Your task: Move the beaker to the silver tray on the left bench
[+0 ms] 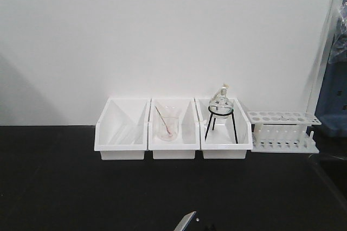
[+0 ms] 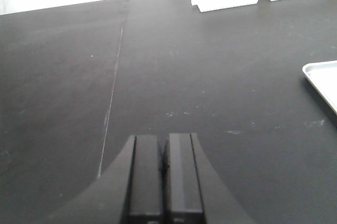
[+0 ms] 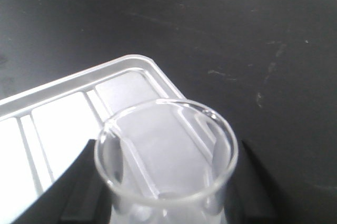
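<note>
Holding the beaker (image 3: 166, 155) upright between its dark fingers (image 3: 79, 182), the right gripper (image 3: 166, 203) hung over the silver tray (image 3: 58, 113), whose ribbed base showed through the clear glass. In the right wrist view the beaker's open rim faced the camera, its long axis standing roughly vertical, and the tray's rounded corner lay just beyond the rim, so the beaker appeared to sit above the tray's corner region rather than its middle. Whether the glass base already touched the metal could not be told. The left gripper (image 2: 164, 174) was closed on nothing, its jaws pressed together above the black top of the left bench (image 2: 158, 66), with one edge of the tray at the far right of its view. The right arm was therefore judged the nearer and the only one engaged. Any coming move would turn on lowering straight down along the beaker's axis, keeping the base inside the low rim.
</note>
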Motion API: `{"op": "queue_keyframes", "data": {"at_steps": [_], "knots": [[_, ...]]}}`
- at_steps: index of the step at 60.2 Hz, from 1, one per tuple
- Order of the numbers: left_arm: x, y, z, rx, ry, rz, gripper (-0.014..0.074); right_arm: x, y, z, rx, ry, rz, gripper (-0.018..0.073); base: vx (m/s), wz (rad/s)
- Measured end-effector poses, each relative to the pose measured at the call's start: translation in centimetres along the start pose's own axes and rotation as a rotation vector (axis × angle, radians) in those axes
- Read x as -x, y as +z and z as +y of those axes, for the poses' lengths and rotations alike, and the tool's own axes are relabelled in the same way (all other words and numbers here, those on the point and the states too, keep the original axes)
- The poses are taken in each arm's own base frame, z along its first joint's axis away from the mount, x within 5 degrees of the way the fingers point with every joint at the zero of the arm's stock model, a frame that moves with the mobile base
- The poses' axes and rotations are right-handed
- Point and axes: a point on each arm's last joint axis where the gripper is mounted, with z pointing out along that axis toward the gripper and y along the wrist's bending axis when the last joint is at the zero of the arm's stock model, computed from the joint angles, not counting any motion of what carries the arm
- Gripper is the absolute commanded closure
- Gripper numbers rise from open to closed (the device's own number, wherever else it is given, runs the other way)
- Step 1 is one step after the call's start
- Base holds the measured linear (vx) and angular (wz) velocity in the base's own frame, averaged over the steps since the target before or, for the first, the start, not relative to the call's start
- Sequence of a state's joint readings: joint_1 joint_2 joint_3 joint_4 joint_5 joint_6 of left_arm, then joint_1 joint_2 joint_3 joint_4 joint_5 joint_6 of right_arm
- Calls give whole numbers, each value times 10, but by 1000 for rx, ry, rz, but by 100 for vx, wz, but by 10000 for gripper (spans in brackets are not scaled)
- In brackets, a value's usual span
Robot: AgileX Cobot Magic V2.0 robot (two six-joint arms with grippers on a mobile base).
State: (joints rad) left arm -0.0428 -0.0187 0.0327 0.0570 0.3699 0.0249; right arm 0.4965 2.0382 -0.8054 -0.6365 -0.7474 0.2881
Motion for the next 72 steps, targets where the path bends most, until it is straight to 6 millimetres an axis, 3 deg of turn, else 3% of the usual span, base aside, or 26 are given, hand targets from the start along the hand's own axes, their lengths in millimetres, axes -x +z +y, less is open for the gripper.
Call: {"op": "queue_keyframes", "data": {"at_steps": [23, 30, 38, 48, 53, 59, 68, 72], "knots": [[0, 0, 0, 0, 0, 0, 595, 0, 0, 0, -3, -6, -2, -83, 0, 0], [0, 0, 0, 0, 0, 0, 595, 0, 0, 0, -2, -6, -5, -157, 0, 0], [0, 0, 0, 0, 0, 0, 595, 7, -3, 0, -7, 4, -19, -158, 0, 0], [0, 0, 0, 0, 0, 0, 595, 44, -22, 0, -28, 13, -120, -97, 0, 0], [0, 0, 0, 0, 0, 0, 595, 68, -38, 1, -53, 15, -166, -15, 0, 0], [0, 0, 0, 0, 0, 0, 595, 99, -67, 2, -109, 71, -197, 162, 0, 0], [0, 0, 0, 0, 0, 0, 595, 132, -129, 8, -245, 200, -198, 581, 0, 0], [0, 0, 0, 0, 0, 0, 595, 135, -156, 11, -330, 230, -161, 576, 0, 0]]}}
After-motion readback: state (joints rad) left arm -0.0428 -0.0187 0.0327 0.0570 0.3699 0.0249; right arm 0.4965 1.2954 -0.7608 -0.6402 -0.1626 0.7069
